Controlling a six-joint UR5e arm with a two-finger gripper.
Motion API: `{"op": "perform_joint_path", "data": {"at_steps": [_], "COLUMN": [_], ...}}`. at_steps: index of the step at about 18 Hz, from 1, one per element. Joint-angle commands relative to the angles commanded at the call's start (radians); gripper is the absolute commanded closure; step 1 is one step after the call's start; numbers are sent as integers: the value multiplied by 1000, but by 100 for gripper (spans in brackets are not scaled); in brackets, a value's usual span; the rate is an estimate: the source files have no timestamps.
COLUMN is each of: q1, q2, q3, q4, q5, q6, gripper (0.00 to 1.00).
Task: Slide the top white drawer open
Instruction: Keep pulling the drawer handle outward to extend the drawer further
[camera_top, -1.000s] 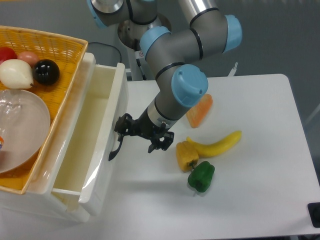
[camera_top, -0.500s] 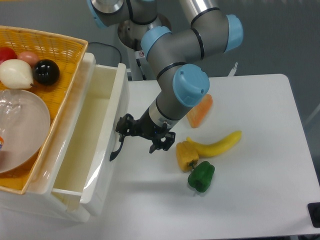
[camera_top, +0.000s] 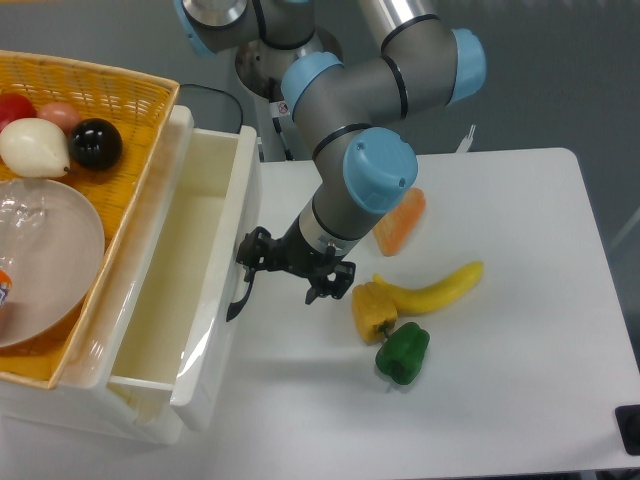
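Sliding further toward three o'clock, glossy white plastic top drawer (camera_top: 190, 300) stands mostly open; black pincer (camera_top: 252, 262) hooks its curved black handle (camera_top: 240, 290).

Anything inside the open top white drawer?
No. The glossy top white drawer shows only a bare cream interior; nothing lies in it.

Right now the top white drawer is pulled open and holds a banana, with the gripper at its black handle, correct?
Not quite. The camera view shows the top white drawer open but empty; the banana lies on the table. The gripper is at the black handle.
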Motion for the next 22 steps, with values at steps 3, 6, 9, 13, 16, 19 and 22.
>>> {"op": "perform_joint_path", "data": {"at_steps": [3,6,9,13,16,19,22], "q1": [0,6,6,8,12,25,26], "q2": [2,0,0,-3,-17,-20,-21], "q3": [0,5,6,14,18,21,29], "q4": [0,-2,0,0,3,11,9], "q5": [0,0,0,-2,0,-2,-3], "q6": [0,0,0,0,2,18,18], "gripper": [0,0,0,0,0,0,0]}}
